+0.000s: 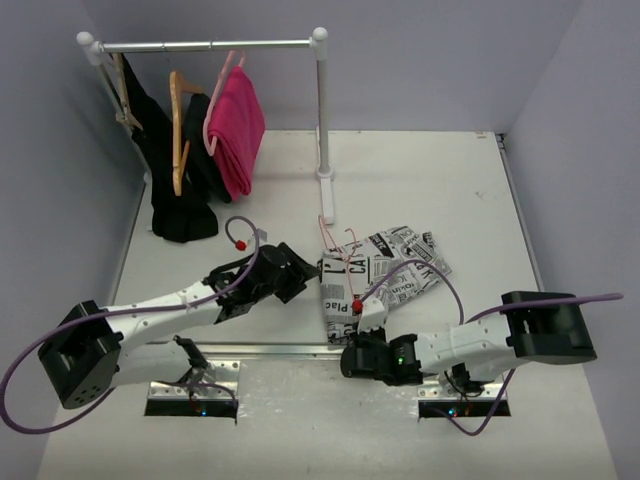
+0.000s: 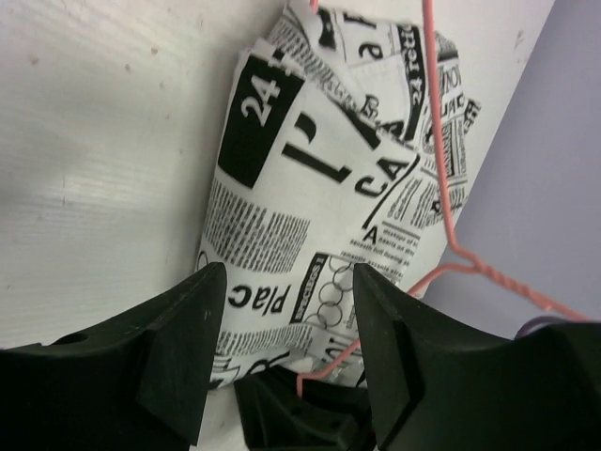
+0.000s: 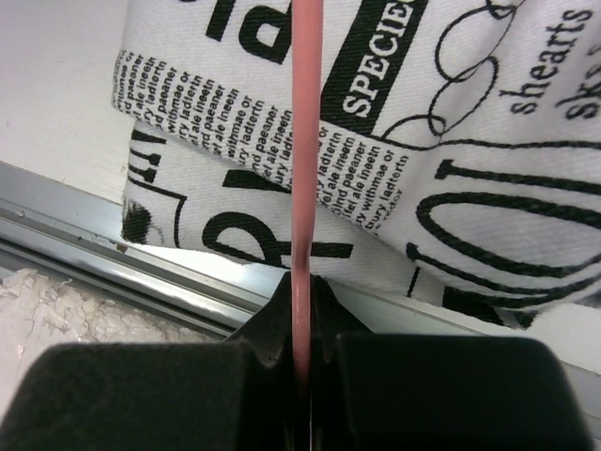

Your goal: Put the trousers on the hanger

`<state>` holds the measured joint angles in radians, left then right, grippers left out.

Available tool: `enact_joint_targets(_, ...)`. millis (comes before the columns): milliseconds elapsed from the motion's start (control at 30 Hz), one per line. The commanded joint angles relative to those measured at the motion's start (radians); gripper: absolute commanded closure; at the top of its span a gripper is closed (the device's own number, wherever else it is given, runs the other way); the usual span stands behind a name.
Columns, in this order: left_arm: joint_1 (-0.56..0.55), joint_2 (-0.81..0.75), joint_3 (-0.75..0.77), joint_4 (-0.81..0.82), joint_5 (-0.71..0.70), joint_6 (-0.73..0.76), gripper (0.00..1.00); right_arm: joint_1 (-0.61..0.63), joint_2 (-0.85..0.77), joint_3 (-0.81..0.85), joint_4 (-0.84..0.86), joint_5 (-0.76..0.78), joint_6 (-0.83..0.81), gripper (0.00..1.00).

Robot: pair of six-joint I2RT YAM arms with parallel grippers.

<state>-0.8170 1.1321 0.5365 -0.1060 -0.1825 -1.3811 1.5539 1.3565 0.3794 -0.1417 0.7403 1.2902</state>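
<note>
Trousers of white fabric with black newspaper print (image 1: 392,262) lie folded at mid-frame, thin pink wire hanger (image 1: 334,240) across them

In the top view the trousers sit in a rumpled bundle on the white table (image 1: 450,180), just right of centre. Their lower edge is near the metal strip (image 1: 270,350) along the table's near side. The hanger crosses the bundle's left part, and its upper end reaches toward the foot of the white clothes rack (image 1: 322,120) at upper centre.

The right gripper (image 1: 358,314) comes in from the lower right and meets the bundle's lower edge. Its wrist view shows the 2 fingers pressed together on the hanger (image 3: 305,141), whose wire runs straight up the frame in front of the trousers (image 3: 470,188).

The left gripper (image 1: 303,274) reaches in from the lower left and sits just beside the bundle's left edge. In its wrist view the 2 black fingers (image 2: 188,348) stand spread at the bottom of the frame, and a printed corner of the trousers (image 2: 310,188) shows in the gap beyond them. Whether either finger touches the fabric cannot be told. The hanger (image 2: 439,141) runs down the right side of that frame, bends, and shows a twisted stretch at lower right.

At upper left, the rack's rail carries 2 wooden hangers (image 1: 178,120), black garments (image 1: 180,200) and a bright pink garment (image 1: 237,130).
</note>
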Motion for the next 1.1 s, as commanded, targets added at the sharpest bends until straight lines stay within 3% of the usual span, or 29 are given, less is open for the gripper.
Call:
enact_joint_targets(0, 0.048, 0.105, 0.114, 0.095, 0.014, 0.002, 0.46, 0.006, 0.01, 0.017, 0.052, 0.058, -0.015, 1.0)
enact_joint_targets(167, 0.073, 0.284, 0.241, 0.174, 0.103, -0.002, 0.48, 0.008, 0.026, 0.028, 0.047, 0.058, -0.031, 1.0)
enact_joint_targets(300, 0.073, 0.342, 0.269, 0.196, 0.12, -0.018, 0.49, 0.008, 0.041, 0.041, 0.035, 0.062, -0.033, 1.0)
enact_joint_targets(400, 0.073, 0.392, 0.283, 0.23, 0.136, -0.038, 0.59, 0.007, 0.065, 0.049, 0.055, 0.061, -0.061, 1.0)
enact_joint_targets(567, 0.08, 0.456, 0.316, 0.22, 0.177, -0.039, 0.93, 0.009, 0.091, 0.069, 0.027, 0.074, -0.054, 1.0)
enact_joint_targets(633, 0.086, 0.452, 0.296, 0.239, 0.197, -0.04, 1.0, 0.009, 0.095, 0.067, 0.025, 0.074, -0.058, 1.0)
enact_joint_targets(667, 0.09, 0.446, 0.286, 0.235, 0.2, -0.038, 1.0, 0.009, 0.095, 0.071, 0.026, 0.071, -0.066, 0.94)
enact_joint_targets(700, 0.094, 0.439, 0.278, 0.229, 0.199, -0.034, 1.0, 0.009, 0.094, 0.074, 0.025, 0.065, -0.081, 0.8)
enact_joint_targets(767, 0.109, 0.431, 0.261, 0.227, 0.211, -0.012, 1.0, 0.011, 0.073, 0.088, -0.001, 0.03, -0.097, 0.32)
enact_joint_targets(933, 0.161, 0.422, 0.219, 0.237, 0.292, 0.079, 1.0, 0.017, -0.121, 0.1, -0.236, -0.128, -0.116, 0.18)
enact_joint_targets(1067, 0.189, 0.403, 0.166, 0.276, 0.34, 0.124, 1.0, 0.017, -0.334, 0.057, -0.307, -0.258, -0.164, 0.19)
